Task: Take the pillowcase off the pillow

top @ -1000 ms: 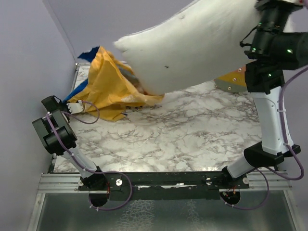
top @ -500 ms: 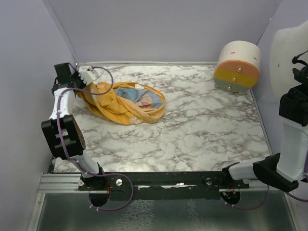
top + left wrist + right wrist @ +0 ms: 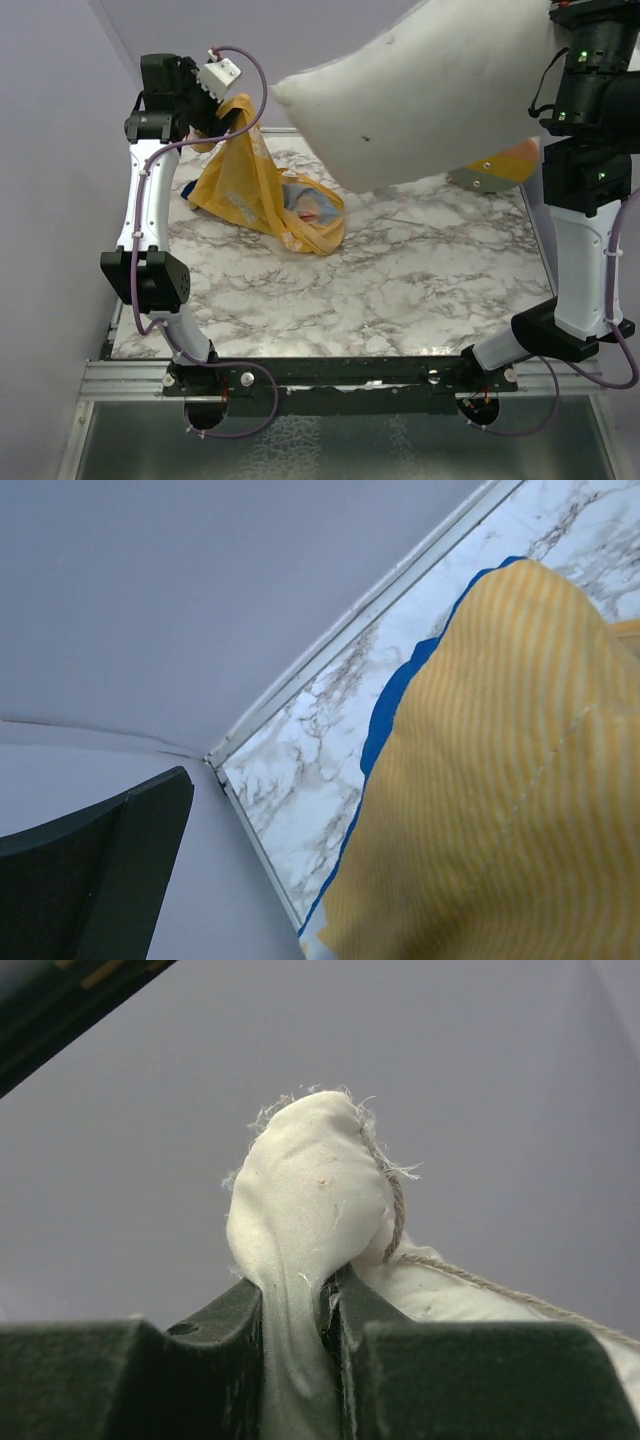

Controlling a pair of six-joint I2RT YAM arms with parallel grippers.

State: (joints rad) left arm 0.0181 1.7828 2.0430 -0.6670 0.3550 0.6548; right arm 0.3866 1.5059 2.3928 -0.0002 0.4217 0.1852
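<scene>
The white pillow [image 3: 420,95] hangs in the air over the back of the table. My right gripper [image 3: 565,20] is shut on its corner; in the right wrist view a bunched, frayed corner of the pillow [image 3: 310,1180] sticks up between the closed jaws of the right gripper [image 3: 298,1300]. The yellow-orange pillowcase [image 3: 245,185] rises from the table up to my raised left gripper [image 3: 222,98] at the back left. In the left wrist view one dark finger [image 3: 90,870] stands far to the left. The striped yellow pillowcase [image 3: 500,800], with its blue edge, fills the right side and hides the other finger.
A cream-and-orange cylinder [image 3: 505,162] lies at the back right, mostly hidden behind the pillow. Grey walls close in the marble table [image 3: 400,280] at the back and both sides. The left arm's elbow [image 3: 145,280] hangs over the table's left edge.
The left arm has risen from the table and drawn the pillowcase up into a peak; its jaws now stand apart. The pillow has swung from the far right back over the table.
</scene>
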